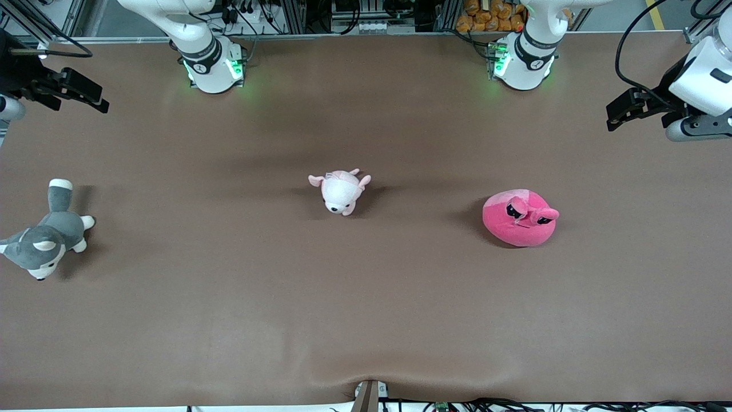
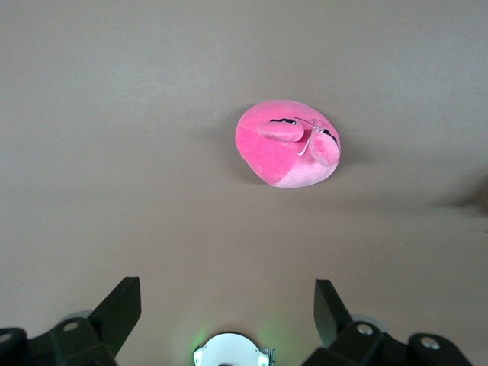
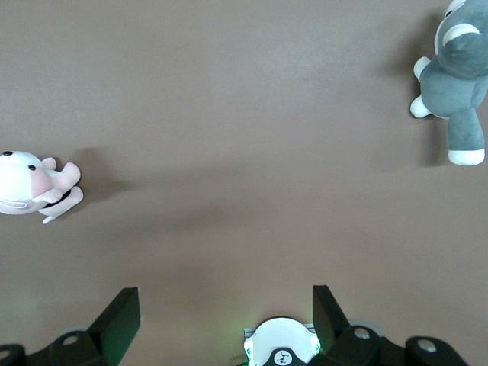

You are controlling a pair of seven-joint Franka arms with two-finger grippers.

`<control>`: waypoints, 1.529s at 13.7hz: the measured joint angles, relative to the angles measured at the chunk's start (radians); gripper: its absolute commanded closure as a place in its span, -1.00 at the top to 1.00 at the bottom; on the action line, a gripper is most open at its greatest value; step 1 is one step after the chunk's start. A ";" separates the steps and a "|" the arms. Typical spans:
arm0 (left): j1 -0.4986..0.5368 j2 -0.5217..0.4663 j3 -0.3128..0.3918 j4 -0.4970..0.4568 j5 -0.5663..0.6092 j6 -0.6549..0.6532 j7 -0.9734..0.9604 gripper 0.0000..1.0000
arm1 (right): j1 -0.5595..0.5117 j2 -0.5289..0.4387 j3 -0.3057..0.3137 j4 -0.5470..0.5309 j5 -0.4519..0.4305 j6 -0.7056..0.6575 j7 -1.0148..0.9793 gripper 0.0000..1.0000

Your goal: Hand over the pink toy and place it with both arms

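a wide brown tabletop [image 1: 366,297] seen from above, two white robot arms based along its top edge. taking the front view from one end to the other: at the right arm's end, the right gripper [image 1: 86,94] hangs high over the tabletop's edge, fingers spread wide and holding nothing; this arm waits. under it and nearer the camera lies a grey-and-white husky plush [image 1: 48,234]. around the middle of the tabletop sits a small pale pink-and-white plush [image 1: 340,191]. further toward the left arm's end rests the pink toy [image 1: 520,218], a round hot-pink blob with half-lidded eyes, sitting flat on the tabletop, touched by nothing. last, the left gripper [image 1: 620,114] hovers high over the left arm's end of the tabletop, fingers also spread wide and empty.

the relation that matters: the pink toy lies well apart from both grippers, but plainly closer to the left one, toward the table's middle from it and nearer the camera. in the left wrist view the toy [image 2: 288,143] sits ahead of the open fingers [image 2: 122,309], roughly centred between them. being round, it shows no clear long axis. the left arm is raised and tucked outward, so it looks best placed to reach first.
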 measured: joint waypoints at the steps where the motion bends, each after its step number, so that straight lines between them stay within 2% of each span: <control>1: 0.000 0.000 0.000 0.003 0.000 -0.004 0.000 1.00 | -0.001 0.000 -0.001 0.000 0.000 0.000 0.000 1.00; 15: 0.009 0.012 0.007 0.012 -0.012 -0.025 0.000 1.00 | -0.001 0.002 0.004 -0.001 0.000 -0.001 0.000 1.00; 21: 0.044 0.014 0.010 0.012 -0.035 -0.022 0.000 1.00 | 0.000 0.004 0.008 -0.011 -0.003 0.001 -0.001 1.00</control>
